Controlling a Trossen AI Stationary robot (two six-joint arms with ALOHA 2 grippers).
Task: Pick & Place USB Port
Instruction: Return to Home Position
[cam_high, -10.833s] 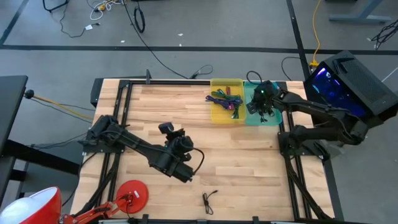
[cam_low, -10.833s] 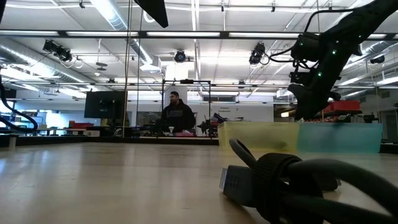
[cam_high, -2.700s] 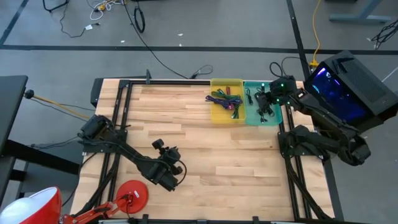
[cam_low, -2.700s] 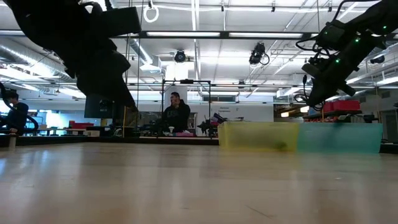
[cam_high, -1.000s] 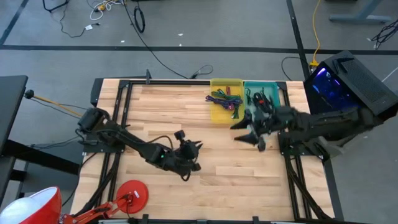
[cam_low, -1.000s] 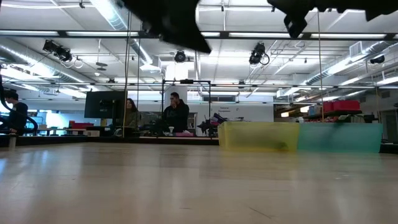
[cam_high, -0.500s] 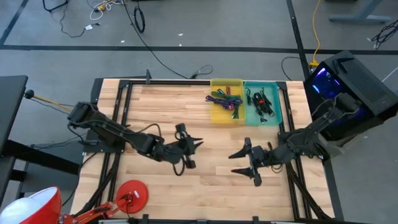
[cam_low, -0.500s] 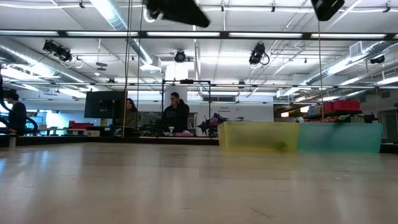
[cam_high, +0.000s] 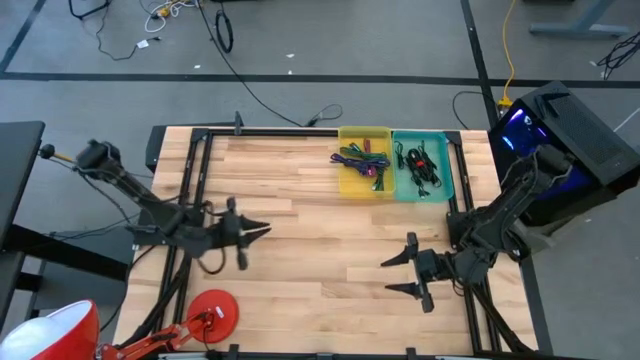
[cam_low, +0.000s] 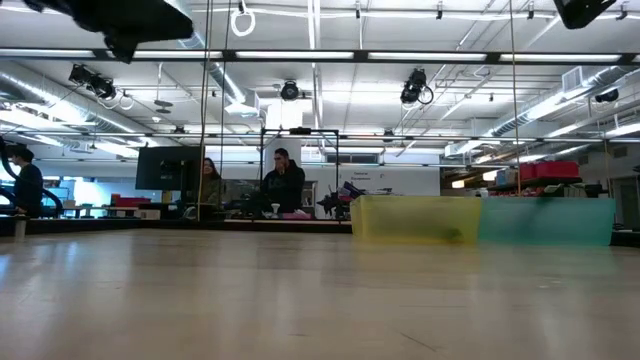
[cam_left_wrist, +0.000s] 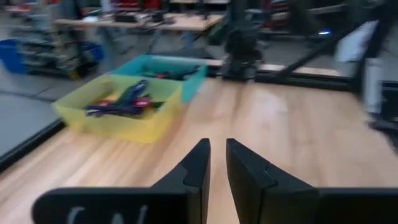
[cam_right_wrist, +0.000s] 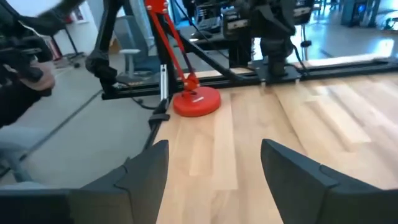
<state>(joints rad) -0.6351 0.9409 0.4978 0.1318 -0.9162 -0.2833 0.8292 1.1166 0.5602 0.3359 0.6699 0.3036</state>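
Left gripper, at the bench's nine o'clock, has its jaws nearly closed, empty. Right gripper, at four o'clock, has jaws wide, empty. Dark, tangled cables fill the teal bin at one o'clock; individual plugs are indistinct.

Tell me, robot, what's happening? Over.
Left gripper nearly shut, empty, left side. Right gripper open, empty, right side. Black cables in teal plastic bin. Nothing in the way.

Bright overhead lighting; blurred wrist views.
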